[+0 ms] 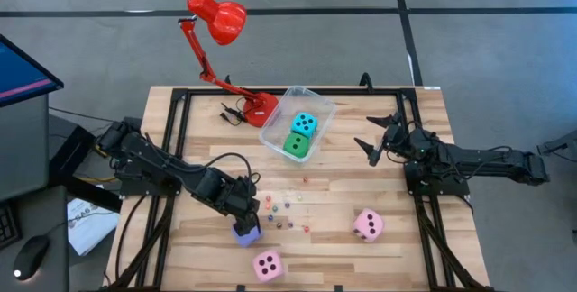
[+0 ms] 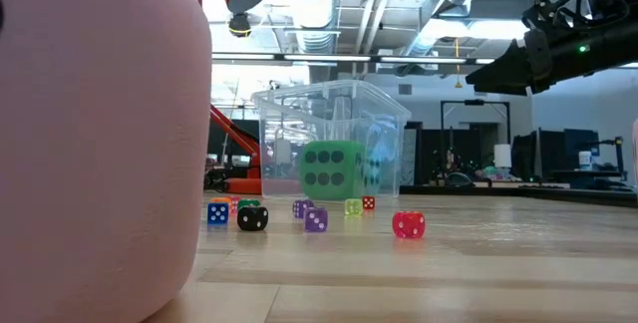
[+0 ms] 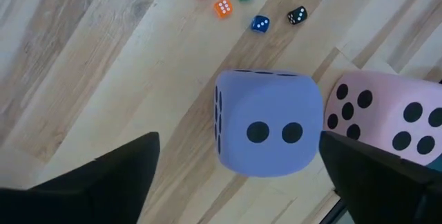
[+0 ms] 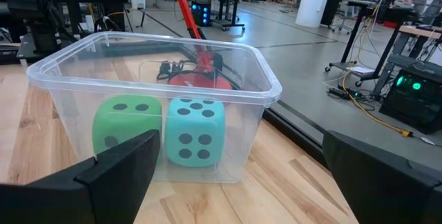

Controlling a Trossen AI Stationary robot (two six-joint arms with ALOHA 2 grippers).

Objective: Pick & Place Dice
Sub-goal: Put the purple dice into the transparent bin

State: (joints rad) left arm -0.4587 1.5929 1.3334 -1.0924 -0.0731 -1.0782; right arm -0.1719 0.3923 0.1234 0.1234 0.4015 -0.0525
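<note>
Left gripper (image 3: 238,175): fingers spread wide, poised above the purple-blue soft cube die (image 3: 269,122), which sits on the wooden table (image 1: 424,247) between them, ungrasped. Done: green soft die (image 1: 296,145) and cyan soft die (image 1: 305,124) inside the clear plastic tub (image 1: 320,105). Left: purple-blue die, two pink soft dice (image 1: 268,265) (image 1: 367,224), scattered tiny coloured dice (image 1: 287,209). Right gripper (image 1: 374,141): open, waiting near the tub.

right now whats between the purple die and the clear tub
In the high view, tiny coloured dice lie scattered on bare wood between the purple die and the clear tub.
</note>
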